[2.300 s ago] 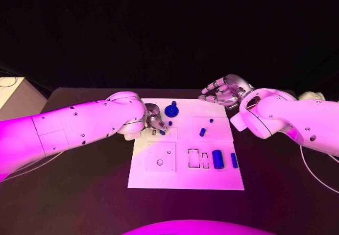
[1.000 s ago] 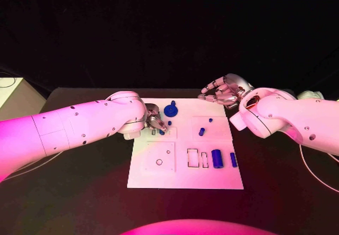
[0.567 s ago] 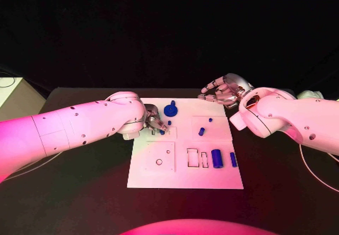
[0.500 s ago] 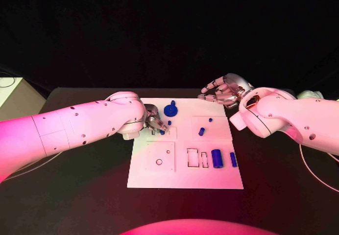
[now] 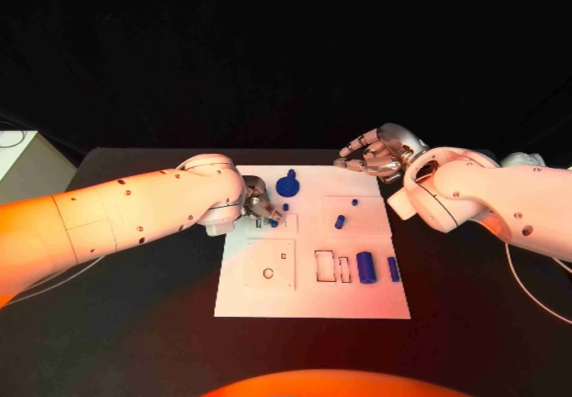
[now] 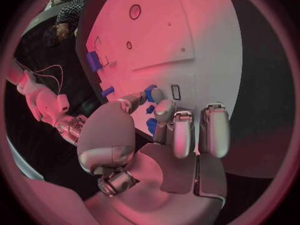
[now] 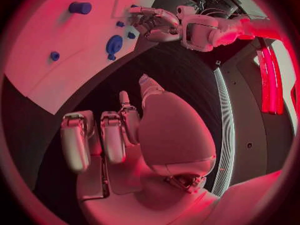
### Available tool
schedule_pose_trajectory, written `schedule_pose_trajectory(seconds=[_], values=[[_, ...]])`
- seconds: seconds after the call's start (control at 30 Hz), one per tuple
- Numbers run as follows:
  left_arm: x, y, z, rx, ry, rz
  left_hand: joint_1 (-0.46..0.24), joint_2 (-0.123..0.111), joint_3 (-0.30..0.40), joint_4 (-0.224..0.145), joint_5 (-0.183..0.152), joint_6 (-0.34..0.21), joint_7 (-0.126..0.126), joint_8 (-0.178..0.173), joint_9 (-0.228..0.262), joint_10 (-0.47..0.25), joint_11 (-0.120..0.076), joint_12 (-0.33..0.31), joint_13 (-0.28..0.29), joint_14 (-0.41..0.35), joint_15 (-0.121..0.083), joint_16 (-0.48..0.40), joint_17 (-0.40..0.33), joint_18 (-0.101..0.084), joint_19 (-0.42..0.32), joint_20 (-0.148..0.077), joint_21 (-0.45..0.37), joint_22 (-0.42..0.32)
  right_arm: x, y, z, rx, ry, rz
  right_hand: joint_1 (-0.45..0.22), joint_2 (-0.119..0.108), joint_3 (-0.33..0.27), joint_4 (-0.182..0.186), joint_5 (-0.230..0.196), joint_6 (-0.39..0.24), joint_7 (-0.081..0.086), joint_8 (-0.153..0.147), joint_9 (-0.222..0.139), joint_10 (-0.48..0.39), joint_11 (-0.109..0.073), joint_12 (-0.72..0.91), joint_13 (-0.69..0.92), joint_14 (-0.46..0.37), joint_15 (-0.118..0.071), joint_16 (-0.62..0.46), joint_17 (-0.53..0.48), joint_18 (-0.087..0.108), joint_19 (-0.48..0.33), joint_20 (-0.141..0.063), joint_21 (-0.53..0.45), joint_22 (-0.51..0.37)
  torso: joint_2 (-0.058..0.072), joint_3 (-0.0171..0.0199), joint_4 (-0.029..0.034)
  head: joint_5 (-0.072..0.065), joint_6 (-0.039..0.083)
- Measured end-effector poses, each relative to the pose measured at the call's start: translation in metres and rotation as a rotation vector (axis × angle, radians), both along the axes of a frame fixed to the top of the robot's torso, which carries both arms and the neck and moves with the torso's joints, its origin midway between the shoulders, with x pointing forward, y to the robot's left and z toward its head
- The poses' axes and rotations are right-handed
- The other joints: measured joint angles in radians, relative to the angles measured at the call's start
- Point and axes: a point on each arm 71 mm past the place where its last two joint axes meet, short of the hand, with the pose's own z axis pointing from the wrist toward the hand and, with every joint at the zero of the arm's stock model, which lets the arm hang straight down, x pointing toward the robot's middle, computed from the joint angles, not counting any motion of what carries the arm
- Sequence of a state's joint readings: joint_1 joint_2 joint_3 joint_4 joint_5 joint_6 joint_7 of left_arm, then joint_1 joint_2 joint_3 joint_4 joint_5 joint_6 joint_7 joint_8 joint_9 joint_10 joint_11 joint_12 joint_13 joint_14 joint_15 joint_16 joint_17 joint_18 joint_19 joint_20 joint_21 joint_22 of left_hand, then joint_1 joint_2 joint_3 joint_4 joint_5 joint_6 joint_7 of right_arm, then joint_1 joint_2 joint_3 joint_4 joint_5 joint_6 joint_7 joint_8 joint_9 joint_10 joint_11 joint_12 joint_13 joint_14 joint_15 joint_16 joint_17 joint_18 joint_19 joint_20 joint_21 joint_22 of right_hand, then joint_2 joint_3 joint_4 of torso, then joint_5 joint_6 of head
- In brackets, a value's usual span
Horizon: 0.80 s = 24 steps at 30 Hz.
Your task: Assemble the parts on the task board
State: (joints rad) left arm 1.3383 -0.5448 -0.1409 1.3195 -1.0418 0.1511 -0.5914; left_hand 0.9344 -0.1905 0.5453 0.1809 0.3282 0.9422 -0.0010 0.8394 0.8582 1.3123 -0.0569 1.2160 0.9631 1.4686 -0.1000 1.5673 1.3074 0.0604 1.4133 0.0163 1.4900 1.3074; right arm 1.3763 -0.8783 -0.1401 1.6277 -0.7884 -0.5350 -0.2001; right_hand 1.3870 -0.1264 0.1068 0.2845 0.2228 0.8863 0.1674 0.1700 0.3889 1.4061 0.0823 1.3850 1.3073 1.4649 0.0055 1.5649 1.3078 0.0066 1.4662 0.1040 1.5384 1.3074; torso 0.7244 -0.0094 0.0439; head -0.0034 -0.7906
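The white task board (image 5: pixel 312 298) lies mid-table. My left hand (image 5: pixel 260 207) is low over its far left part and pinches a small blue part (image 6: pixel 150 92) between thumb and a finger, a little above the board's surface. Another small blue peg (image 6: pixel 150 126) shows beside those fingers. My right hand (image 5: pixel 379 153) hovers off the board's far right corner, fingers loosely bent and apart, holding nothing. On the board are a blue gear-like piece (image 5: pixel 288 184), two blue pegs (image 5: pixel 355 203) (image 5: pixel 341 222), a blue cylinder (image 5: pixel 366 267) and a narrow blue bar (image 5: pixel 393 269).
Rectangular cut-outs (image 5: pixel 326 266) and a square recess with a hole (image 5: pixel 269 266) mark the board's near half. A pale box (image 5: pixel 16 161) stands at the table's far left edge. Black table (image 5: pixel 131 331) surrounds the board.
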Motion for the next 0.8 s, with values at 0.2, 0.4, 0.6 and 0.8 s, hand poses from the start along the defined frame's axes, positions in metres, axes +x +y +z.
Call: schedule_pose_trajectory(seconds=[0.2,0.4,0.6,0.8], values=[[-0.0007,0.001,0.0001,-0.001,0.0,0.0,0.016,-0.01,-0.073,0.046,-0.095,0.003,0.0,-0.005,0.0,0.0,0.0,0.0,0.001,0.0,0.0,0.0,0.0,0.0,0.0,0.0,0.0,0.0,0.0002,-0.0002,0.0,0.0,0.0,-0.001,0.0,0.0,0.0,0.0,0.0,0.0,0.0,0.0,0.0,0.0,0.0,0.0,0.001,0.0,0.0,0.0,0.0,0.0,0.0,0.0,0.0,0.0,0.0,-0.0001,0.0,0.0,0.001],[-0.0021,0.003,-0.0004,-0.003,0.0,0.002,0.021,-0.015,-0.104,0.077,-0.111,0.008,0.001,-0.01,0.0,0.0,0.0,0.0,0.001,0.0,0.0,0.0,0.0,0.0,0.0,0.0,0.0,0.0,0.0003,-0.0002,-0.0001,0.0,0.0,-0.001,-0.005,0.004,0.0,0.0,0.0,0.0,0.0,0.0,0.0,0.0,0.0,0.0,0.001,0.0,0.0,0.0,0.0,0.0,0.0,0.0,0.0,0.0,0.0,-0.0007,-0.0006,-0.002,0.002],[-0.004,0.0049,-0.0004,-0.009,-0.001,0.003,0.021,-0.015,-0.121,0.094,-0.116,0.007,0.001,-0.01,0.0,0.0,0.0,0.0,0.0,0.0,0.0,0.0,0.0,0.0,0.0,0.0,0.0,0.0,0.0005,-0.0005,-0.0001,-0.001,0.0,-0.001,-0.009,0.001,0.0,0.0,0.0,0.0,0.0,0.0,0.0,0.0,0.0,0.0,0.001,0.0,0.0,0.0,0.0,0.0,0.0,0.0,0.0,0.001,0.0,-0.0007,-0.0005,-0.002,0.002],[-0.0055,0.0058,0.0003,-0.021,-0.003,0.006,0.021,-0.015,-0.126,0.099,-0.116,0.003,0.005,-0.014,0.0,0.0,0.0,0.0,0.0,0.0,0.0,0.0,0.0,0.0,0.0,0.0,0.0,0.0,0.0009,-0.0008,-0.0002,-0.001,0.0,-0.002,-0.009,0.001,0.0,0.0,0.0,0.0,0.0,0.0,0.0,0.0,0.0,0.0,0.001,0.0,0.0,0.0,0.0,0.0,0.0,0.0,0.0,0.001,0.001,-0.0012,0.0,-0.002,0.005]])
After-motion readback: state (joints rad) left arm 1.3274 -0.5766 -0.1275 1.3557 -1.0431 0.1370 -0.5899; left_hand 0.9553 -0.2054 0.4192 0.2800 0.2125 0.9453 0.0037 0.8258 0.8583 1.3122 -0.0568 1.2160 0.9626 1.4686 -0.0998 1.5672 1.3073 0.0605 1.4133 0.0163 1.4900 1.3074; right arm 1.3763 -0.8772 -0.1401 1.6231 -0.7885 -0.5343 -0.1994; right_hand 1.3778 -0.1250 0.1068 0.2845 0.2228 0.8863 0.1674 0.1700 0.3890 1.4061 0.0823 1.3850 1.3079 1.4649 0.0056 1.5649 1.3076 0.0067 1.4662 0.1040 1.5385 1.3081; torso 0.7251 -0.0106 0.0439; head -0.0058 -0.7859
